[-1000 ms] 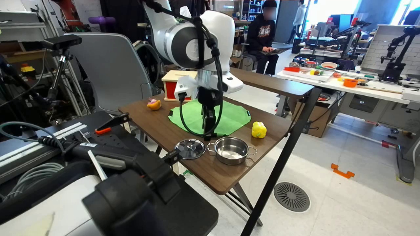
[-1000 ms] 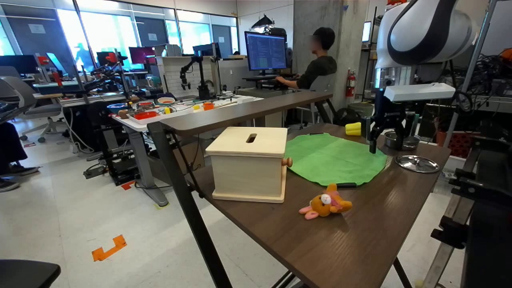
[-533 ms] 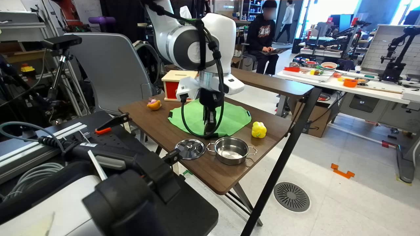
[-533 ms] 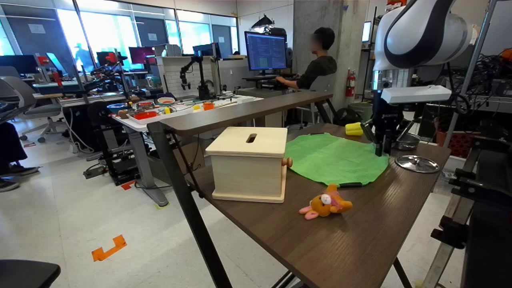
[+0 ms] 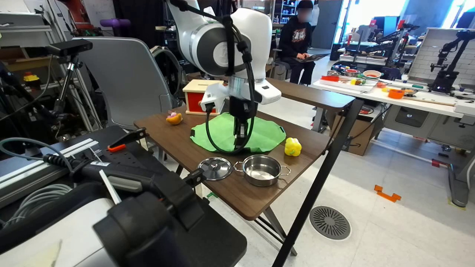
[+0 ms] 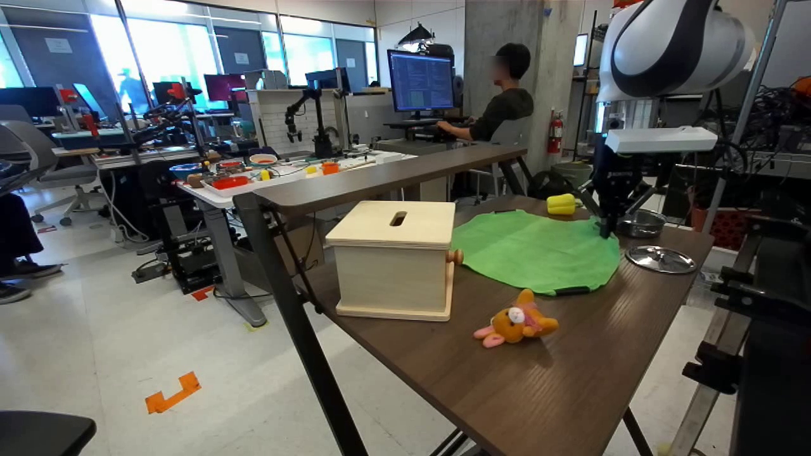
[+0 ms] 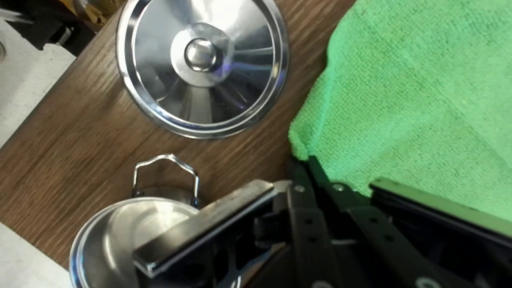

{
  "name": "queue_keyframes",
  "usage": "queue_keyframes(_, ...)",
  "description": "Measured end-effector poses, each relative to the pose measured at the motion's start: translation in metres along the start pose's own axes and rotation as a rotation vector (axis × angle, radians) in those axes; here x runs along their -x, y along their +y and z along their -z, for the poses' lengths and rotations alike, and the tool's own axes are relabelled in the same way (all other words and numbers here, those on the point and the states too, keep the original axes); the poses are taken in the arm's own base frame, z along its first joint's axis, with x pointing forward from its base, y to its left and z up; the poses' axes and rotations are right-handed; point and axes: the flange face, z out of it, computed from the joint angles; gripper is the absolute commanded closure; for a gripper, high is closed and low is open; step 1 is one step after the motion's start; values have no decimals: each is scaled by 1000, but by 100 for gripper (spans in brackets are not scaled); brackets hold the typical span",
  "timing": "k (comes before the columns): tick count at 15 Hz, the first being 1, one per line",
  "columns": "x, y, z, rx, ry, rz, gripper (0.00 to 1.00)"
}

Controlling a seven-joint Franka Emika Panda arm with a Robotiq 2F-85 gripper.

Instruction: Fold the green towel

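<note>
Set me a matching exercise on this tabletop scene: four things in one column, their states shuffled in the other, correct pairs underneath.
Column one
1. lime-green cloth towel
2. round shiny steel lid
3. two-handled steel pot
4. black two-fingered gripper

Column two
A. open on top, uncovered
B. pinching the towel's edge
C. spread out on the brown wood-grain table
D. lying flat, knob upward

Pairs: 1-C; 2-D; 3-A; 4-B

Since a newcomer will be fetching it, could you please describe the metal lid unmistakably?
On the brown table, find the green towel. Near its edge, beside the open steel pot, lies the metal lid. It is a shiny, shallow disc with a central knob, unlike the deeper, two-handled pot.
</note>
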Motion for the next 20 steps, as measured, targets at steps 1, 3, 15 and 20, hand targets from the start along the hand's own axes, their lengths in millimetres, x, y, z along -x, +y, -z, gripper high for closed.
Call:
queue_keyframes(1,-1,0,8,-7,10,-2,99)
queue_keyframes(3,-4,0,29,-27,36,-5,99)
queue_keyframes(15,-23,-47,73,-115,116,31,99)
queue_keyframes(20,-41,-78,65,-175,119,58,99)
